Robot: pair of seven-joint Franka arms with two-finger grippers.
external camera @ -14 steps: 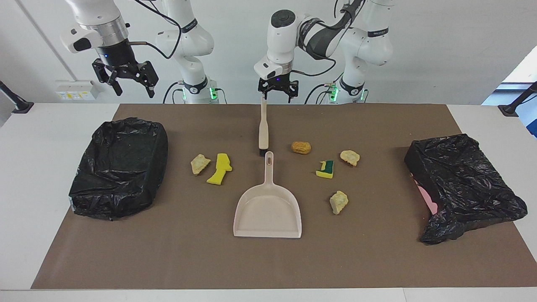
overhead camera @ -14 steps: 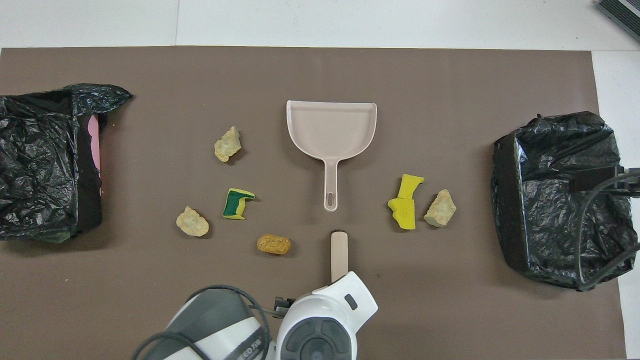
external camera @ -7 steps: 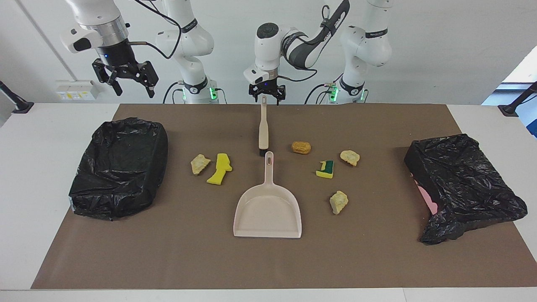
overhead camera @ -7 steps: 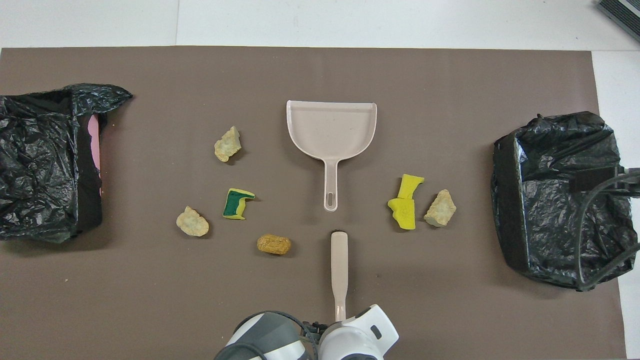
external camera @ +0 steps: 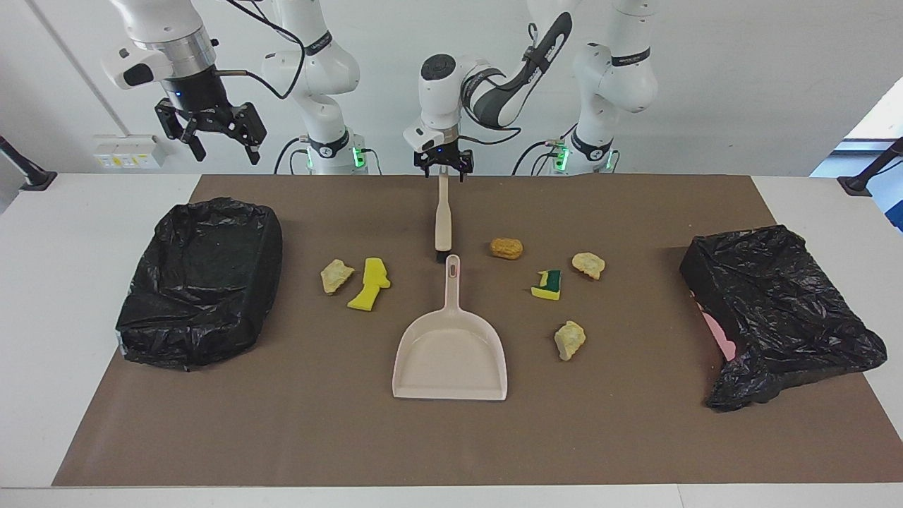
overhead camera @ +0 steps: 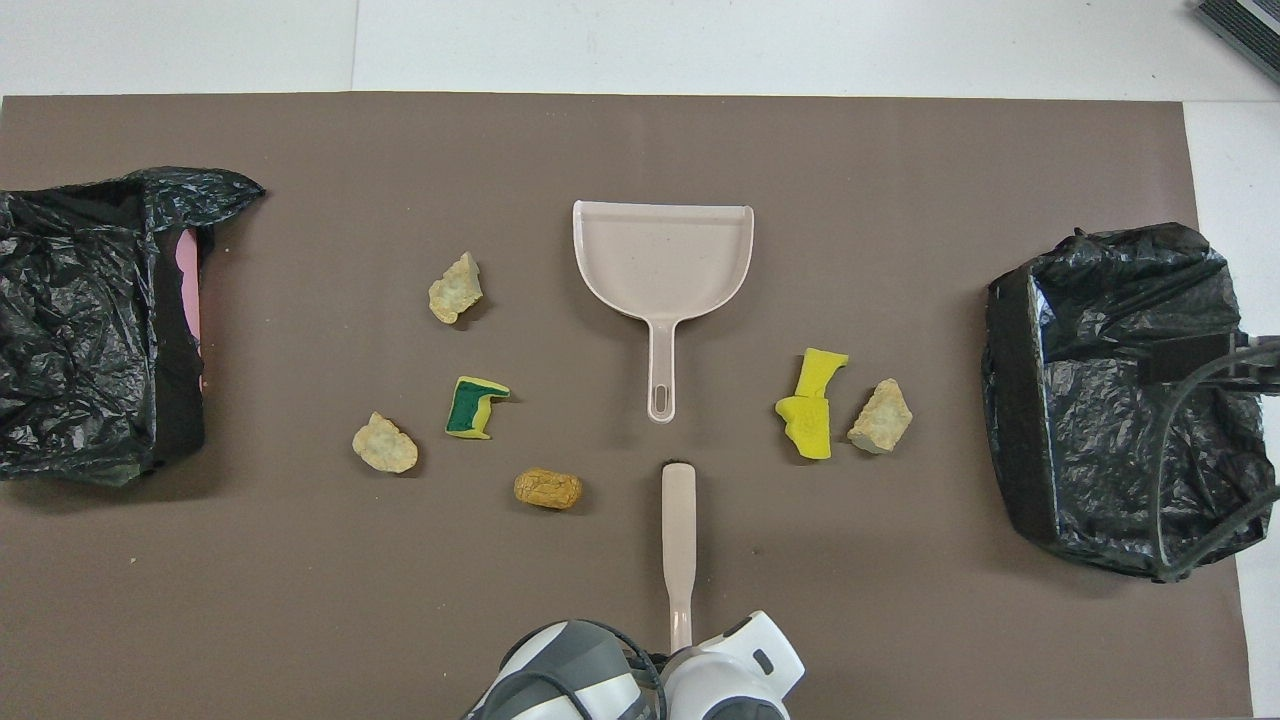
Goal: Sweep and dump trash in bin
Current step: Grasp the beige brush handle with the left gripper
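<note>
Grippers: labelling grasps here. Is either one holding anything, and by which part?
Nothing is held. Left gripper hangs open over the brush handle's tip; right gripper waits open.

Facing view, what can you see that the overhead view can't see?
Clear only in facing: the right end effector, open, up over one black-bagged bin, and the left end effector, open at the brush handle's tip. Only overhead: a dark ribbed thing off the mat's corner. Both: brush, dustpan, six scraps, both bins.
</note>
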